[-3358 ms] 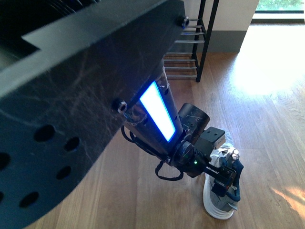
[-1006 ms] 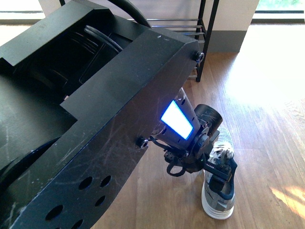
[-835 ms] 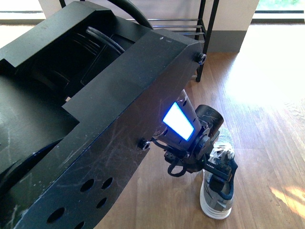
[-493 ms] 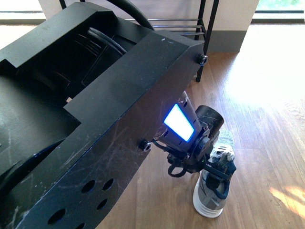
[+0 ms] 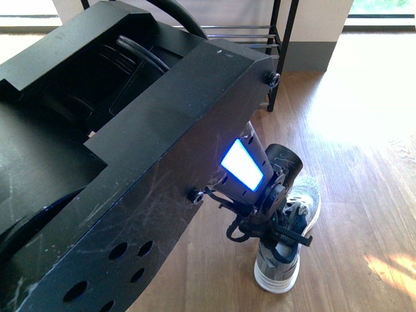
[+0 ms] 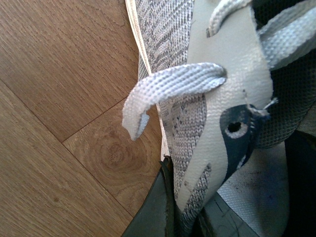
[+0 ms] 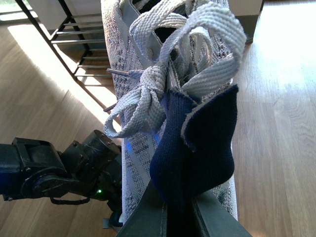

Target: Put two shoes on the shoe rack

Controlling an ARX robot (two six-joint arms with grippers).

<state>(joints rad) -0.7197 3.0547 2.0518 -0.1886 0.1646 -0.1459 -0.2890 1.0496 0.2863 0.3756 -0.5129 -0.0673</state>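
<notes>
One grey knit shoe (image 5: 286, 250) with a white sole is low over the wooden floor at the lower right of the front view. My left gripper (image 5: 283, 237) is shut on its side by the lace eyelets. The left wrist view shows that shoe (image 6: 217, 98) pinched in the left gripper (image 6: 185, 217), with a lace looping out. My right gripper (image 7: 175, 207) is shut on the navy tongue (image 7: 197, 143) of the other shoe (image 7: 133, 49), which is hidden in the front view. The shoe rack (image 5: 276, 52) stands at the far wall, also in the right wrist view (image 7: 64, 34).
A large black arm link (image 5: 117, 149) fills the left and middle of the front view and hides most of the rack. The left arm (image 7: 59, 168) shows to the left of the held shoe in the right wrist view. Sunlit wooden floor (image 5: 364, 130) lies to the right.
The shoe in my left gripper has swung and shifted left, its toe now pointing away toward the upper right. The big black arm link, higher 3.4 s ago, has stayed put over the last second.
</notes>
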